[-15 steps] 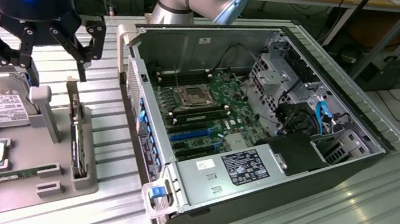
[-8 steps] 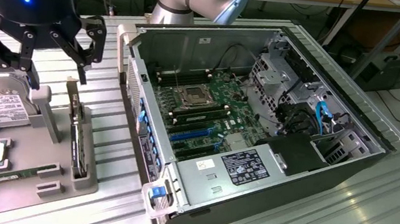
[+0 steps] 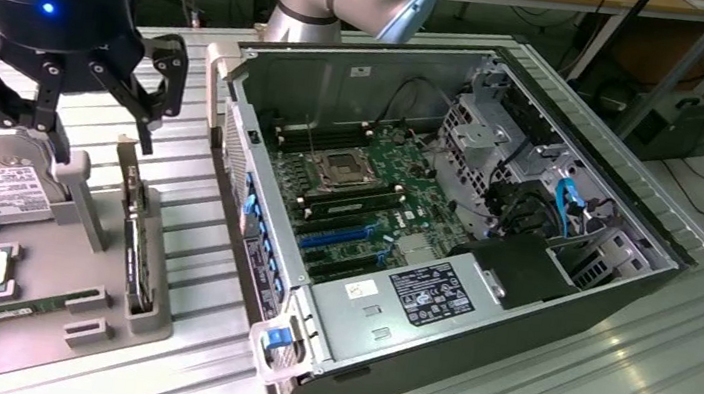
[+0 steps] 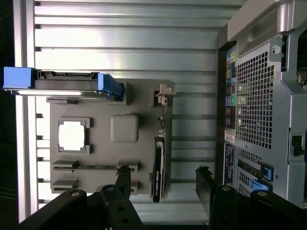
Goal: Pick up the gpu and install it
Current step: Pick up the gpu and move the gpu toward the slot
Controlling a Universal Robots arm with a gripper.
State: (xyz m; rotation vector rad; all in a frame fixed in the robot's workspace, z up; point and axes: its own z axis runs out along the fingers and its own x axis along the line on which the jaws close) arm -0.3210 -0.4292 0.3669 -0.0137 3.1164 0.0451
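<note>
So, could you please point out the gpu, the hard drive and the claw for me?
gpu (image 3: 133,246): exterior view, top edge of the upright card.
hard drive (image 3: 4,187): exterior view, its white label.
claw (image 3: 100,146): exterior view, midway between its open fingertips.

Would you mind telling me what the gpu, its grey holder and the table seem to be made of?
The gpu: dark board seen edge-on, likely fibreglass, with a silvery, metal-looking end bracket. The grey holder: matte, uniform, probably plastic. The table: ribbed, brightly reflective, apparently bare aluminium.
</note>
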